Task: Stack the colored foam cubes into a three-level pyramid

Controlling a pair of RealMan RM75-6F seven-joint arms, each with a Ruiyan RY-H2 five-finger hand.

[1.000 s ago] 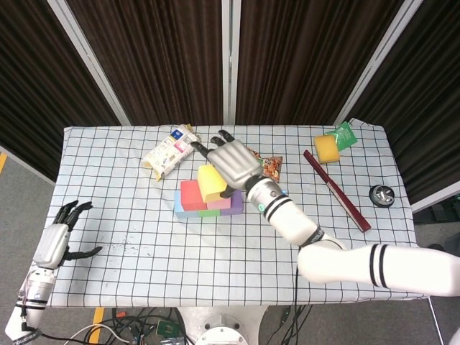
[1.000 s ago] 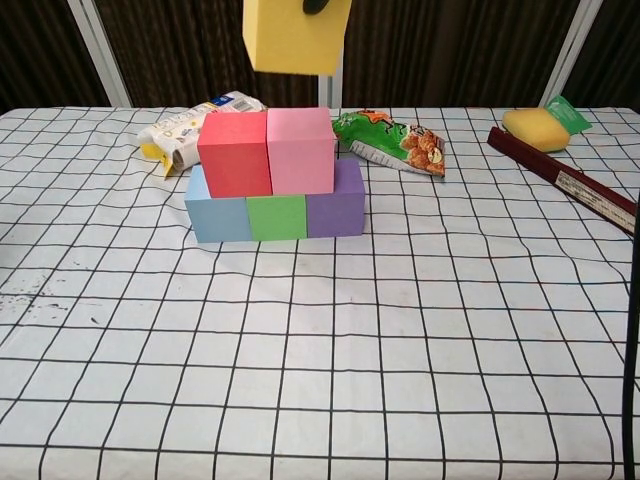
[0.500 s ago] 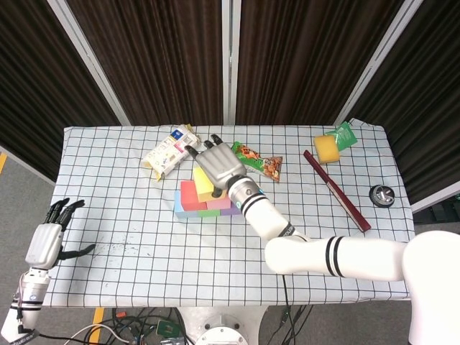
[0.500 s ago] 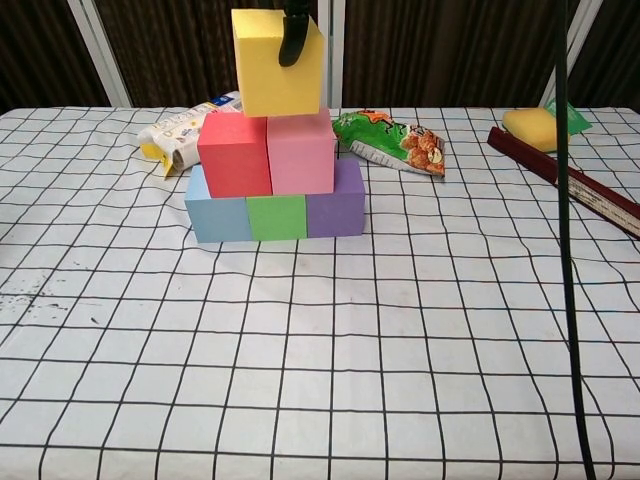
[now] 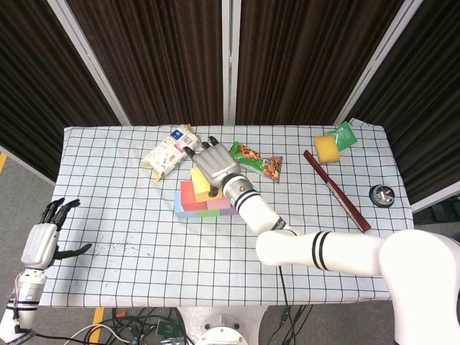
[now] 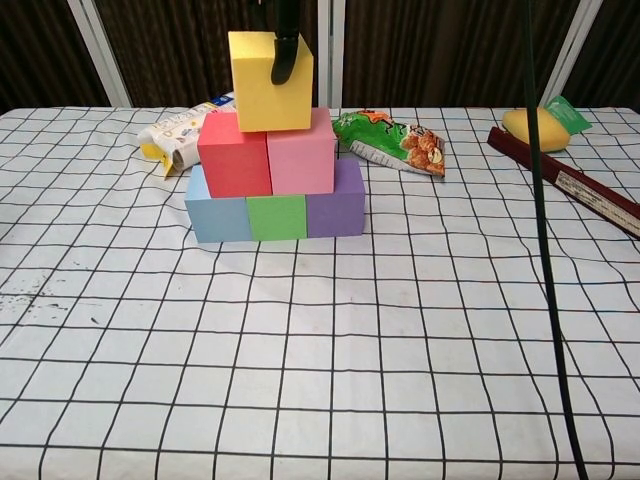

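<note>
The yellow cube [image 6: 270, 80] sits on top of the red cube [image 6: 235, 154] and the pink cube [image 6: 301, 150], with the right hand [image 5: 211, 167] grasping it from above. In the chest view one dark finger [image 6: 284, 55] runs down its front face, so the cube is not yet freed.

The main risk is in the letting go. The yellow cube looks slightly turned but roughly centred over the seam below it. If the fingers drag on the soft foam as they spread, they could twist it further or tip it off the second level. Pressing down through the hand could also push the red and pink cubes apart, or slide them on the bottom row of blue cube [image 6: 218, 208], green cube [image 6: 277, 216] and purple cube [image 6: 336, 203]. A sideways pull away from the stack could take the whole light pile with it.

How tightly the fingers close cannot be judged from either view; only that they wrap the cube's top and front.

The left hand [image 5: 42, 244] hangs off the worktop's [image 6: 400, 330] edge, well apart from the stack, fingers spread and holding nothing.
</note>
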